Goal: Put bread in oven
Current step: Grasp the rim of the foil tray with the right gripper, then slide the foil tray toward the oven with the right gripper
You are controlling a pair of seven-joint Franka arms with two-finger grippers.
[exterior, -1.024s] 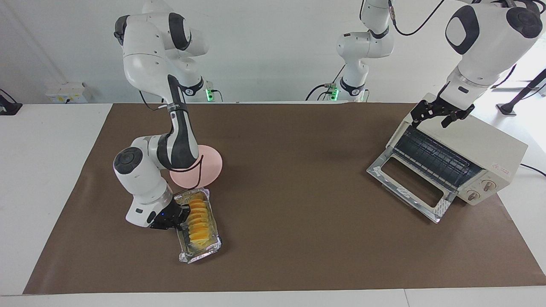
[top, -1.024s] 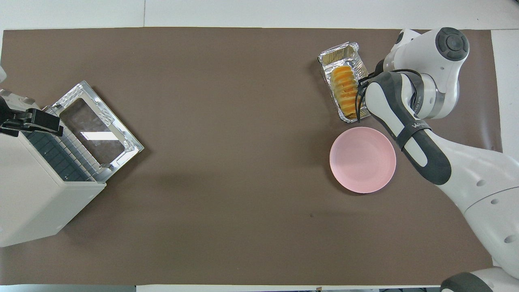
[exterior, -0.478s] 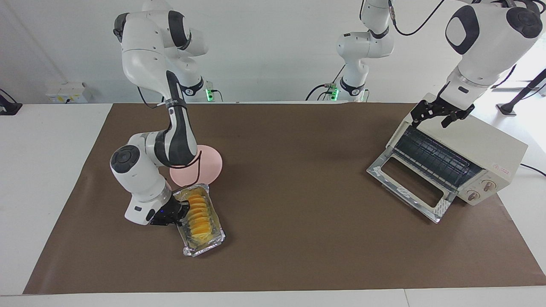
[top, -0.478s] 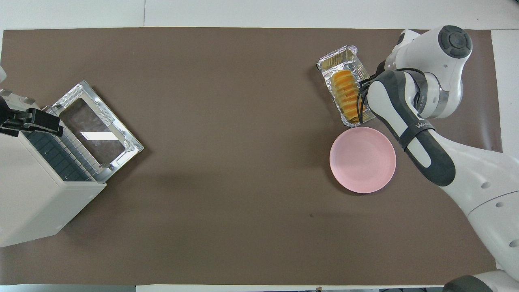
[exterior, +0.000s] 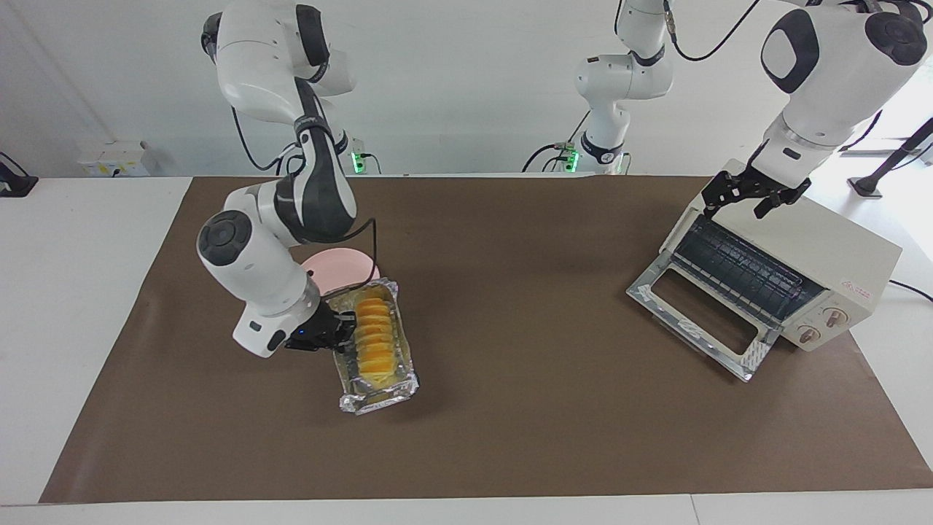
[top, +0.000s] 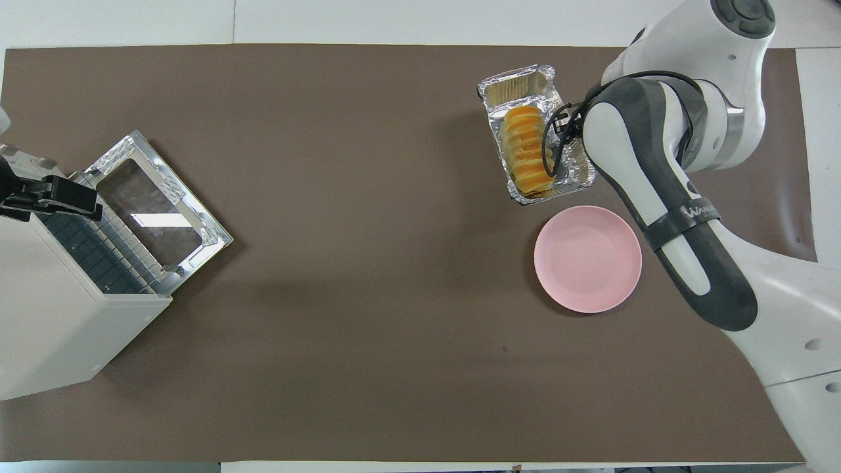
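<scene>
The bread (exterior: 375, 335) (top: 525, 154), a ridged yellow-orange loaf, lies in a crinkled foil tray (exterior: 379, 394) (top: 512, 82). My right gripper (exterior: 339, 332) is shut on the tray's long rim and holds it tilted a little above the mat, beside the pink plate. In the overhead view the arm covers that gripper. The cream oven (exterior: 824, 248) (top: 46, 315) stands at the left arm's end of the table. Its glass door (exterior: 700, 313) (top: 158, 217) is dropped open and the dark rack shows. My left gripper (exterior: 754, 193) (top: 49, 197) waits open over the oven's top edge.
A round pink plate (exterior: 339, 266) (top: 588, 259) lies bare on the brown mat (exterior: 525, 292), nearer to the robots than the tray. The oven's open door juts out over the mat toward the table's middle.
My right arm has risen and carried the foil tray with the bread up off the mat and toward the table's middle. The left arm has not moved.
</scene>
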